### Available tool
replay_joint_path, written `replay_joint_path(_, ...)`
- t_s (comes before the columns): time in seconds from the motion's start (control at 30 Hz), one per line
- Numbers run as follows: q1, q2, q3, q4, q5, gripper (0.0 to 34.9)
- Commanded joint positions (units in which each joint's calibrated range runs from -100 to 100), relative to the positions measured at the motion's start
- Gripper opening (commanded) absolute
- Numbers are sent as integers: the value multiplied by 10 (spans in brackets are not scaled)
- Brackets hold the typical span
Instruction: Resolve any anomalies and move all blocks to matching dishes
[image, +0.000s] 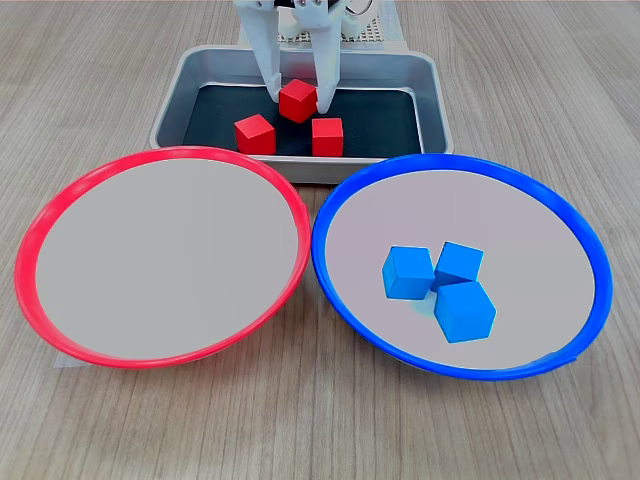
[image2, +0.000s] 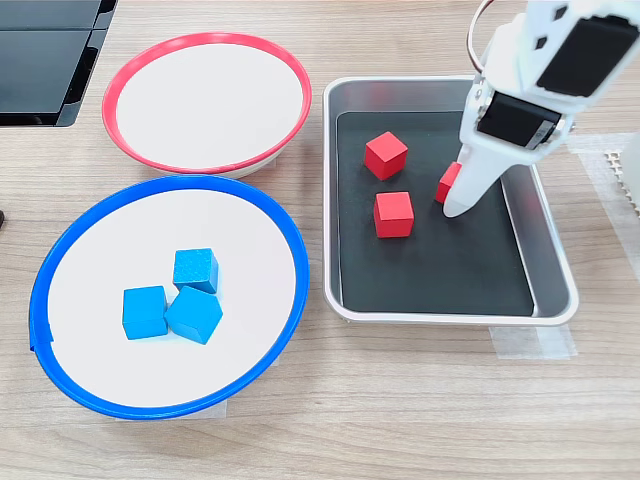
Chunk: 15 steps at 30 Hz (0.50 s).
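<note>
The gripper (image: 297, 100) straddles a red cube (image: 298, 100) in the metal tray (image: 430, 100), fingers apart either side, seemingly lined up to pinch it for the red-rimmed dish (image: 60, 210).

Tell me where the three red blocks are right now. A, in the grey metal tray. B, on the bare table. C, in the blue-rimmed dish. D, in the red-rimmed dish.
A: all three red blocks sit on the black floor of the grey metal tray, one between the pincer's fingers; the red-rimmed dish holds nothing.
</note>
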Motion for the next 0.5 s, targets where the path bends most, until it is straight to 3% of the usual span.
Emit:
replay_joint_path(0.0,-11,7,1,-1,-3,131)
replay_joint_path(0.17,-14,13,-9,-1,-3,12)
replay_joint_path(0.33,-15,16,-87,56,-17,4)
replay_joint_path(0.47,-25,63,-247,109,-67,4)
